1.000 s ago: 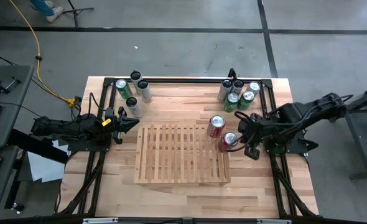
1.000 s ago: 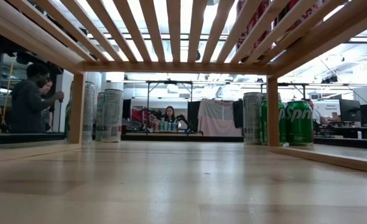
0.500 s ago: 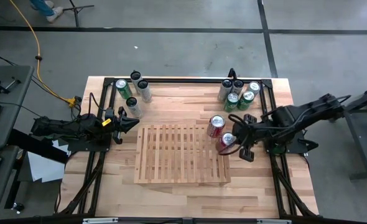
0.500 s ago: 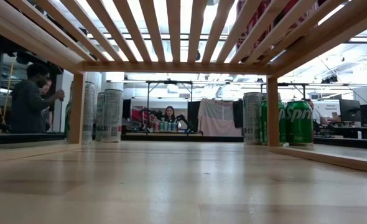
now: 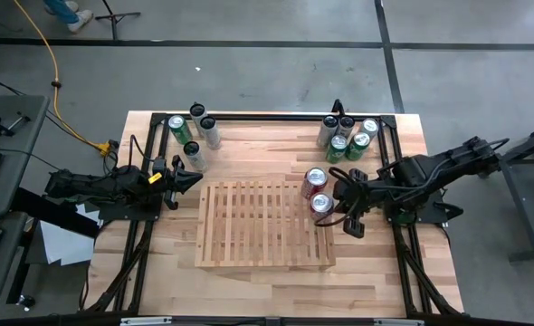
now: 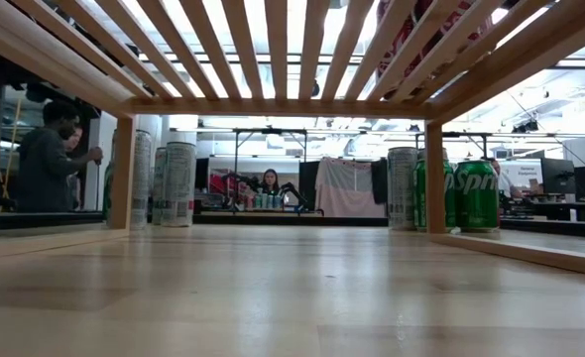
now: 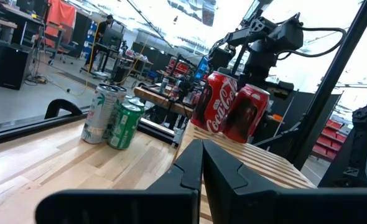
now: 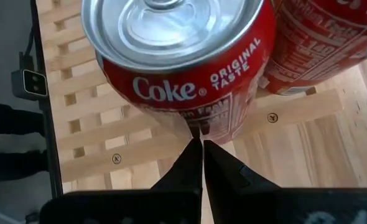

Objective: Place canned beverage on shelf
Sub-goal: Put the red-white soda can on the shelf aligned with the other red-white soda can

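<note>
table (image 5: 249,281): shelf (image 5: 249,226) w/ 2 coke cans (image 5: 318,192), both arms' jaws closed, empty.

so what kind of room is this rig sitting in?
Most likely a robotics lab or open workshop. The butcher-block wooden table stands on a bare grey concrete floor with a yellow cable across it. The low view shows more workbenches with cans and a seated person behind.

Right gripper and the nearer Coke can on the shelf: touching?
Cannot tell. In the right wrist view the shut right gripper has its tips right at the wall of the Coke can on the shelf; neither contact nor gap shows plainly.
</note>
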